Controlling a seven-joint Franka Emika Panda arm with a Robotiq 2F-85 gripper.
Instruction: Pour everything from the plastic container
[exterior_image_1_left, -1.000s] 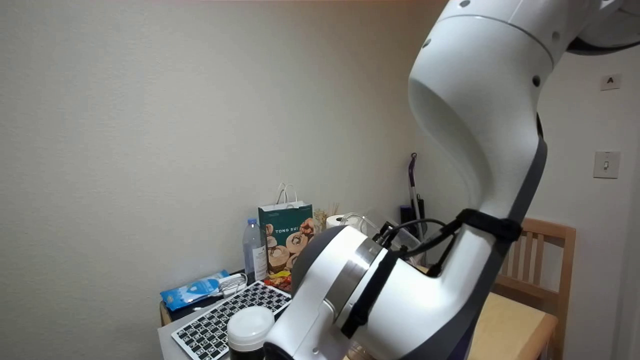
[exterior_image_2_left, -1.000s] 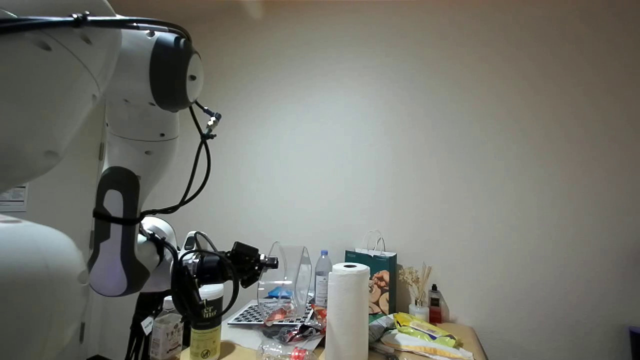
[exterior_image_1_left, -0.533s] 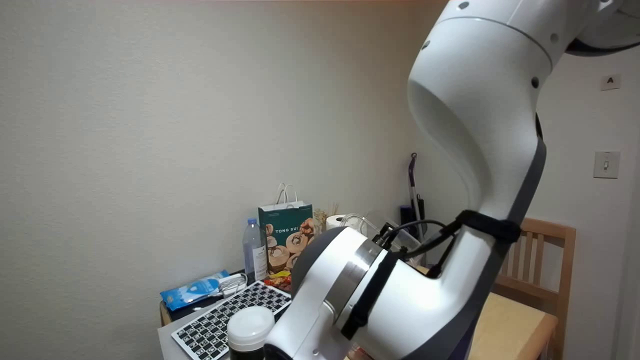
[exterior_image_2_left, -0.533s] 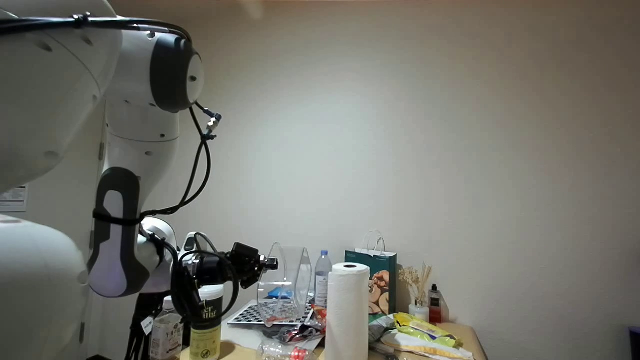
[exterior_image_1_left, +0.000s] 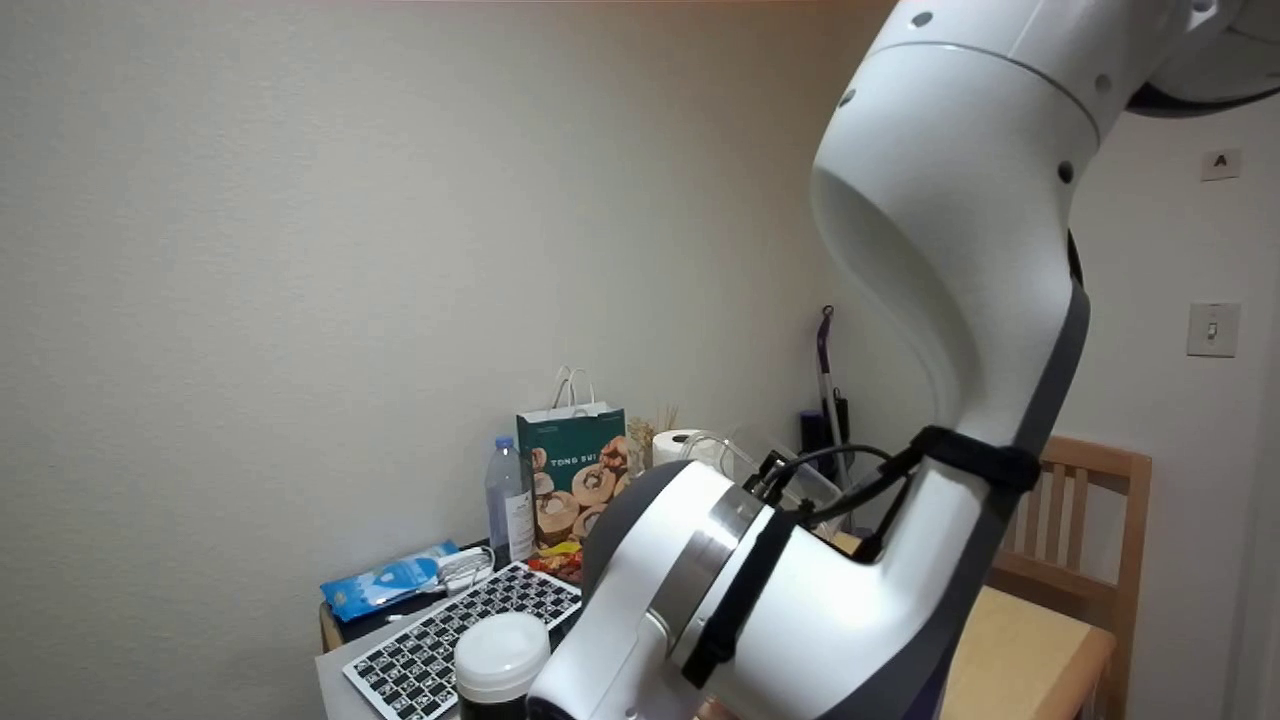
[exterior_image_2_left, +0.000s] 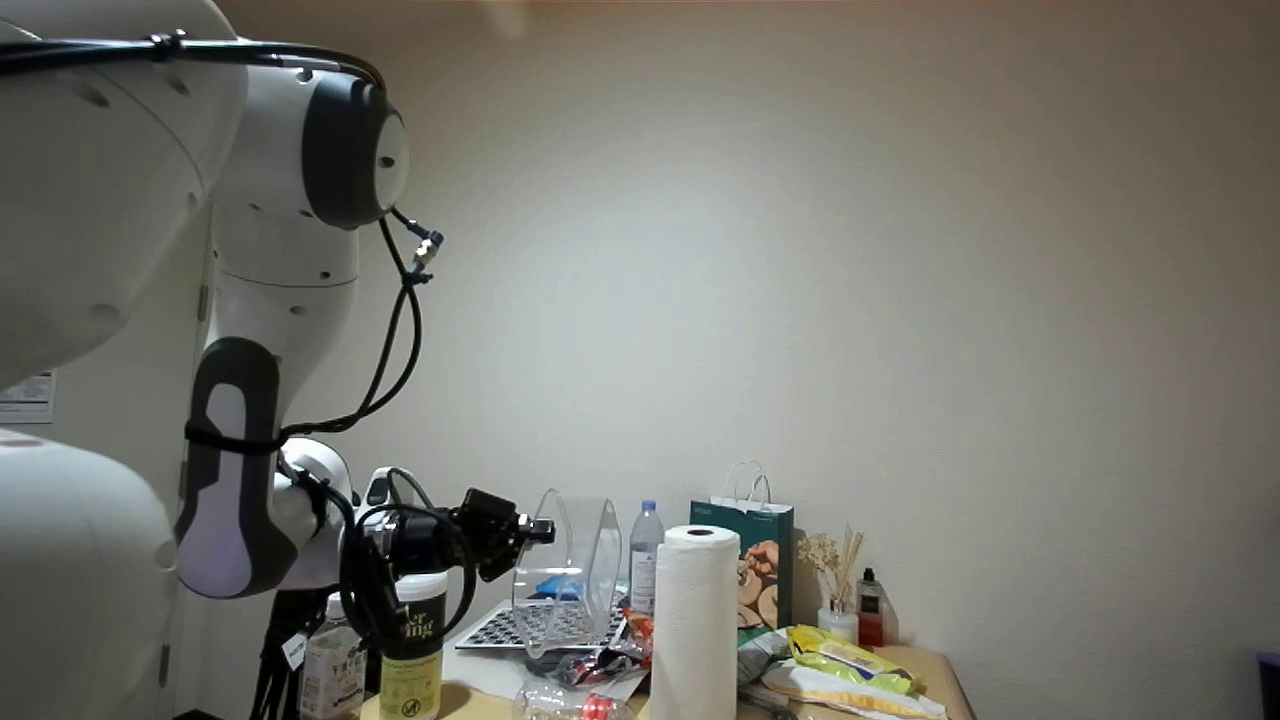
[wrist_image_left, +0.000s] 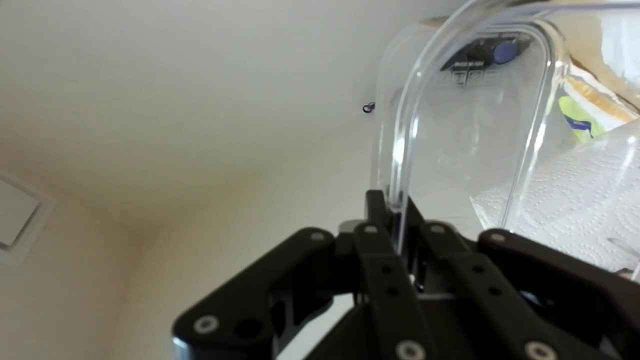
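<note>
Pinching the clear plastic container (wrist_image_left: 480, 125) by its rim, my hand (wrist_image_left: 395, 212) is nearly closed. I hold it tipped sideways.

- There's the wall (exterior_image_2_left: 760, 300) in an exterior view: bright in the middle, dulling to brown at the right!
- The white arm (exterior_image_1_left: 965, 220) gleams in an exterior view, grey shade filling its hollow.
- A soft shadow on the surface (exterior_image_2_left: 484, 706), just beside the yellow-labelled jar (exterior_image_2_left: 412, 685).
- Wrist view: white glints streak the rim of the plastic container (wrist_image_left: 400, 150), the black fingers (wrist_image_left: 376, 206) looking slightly soft.
</note>
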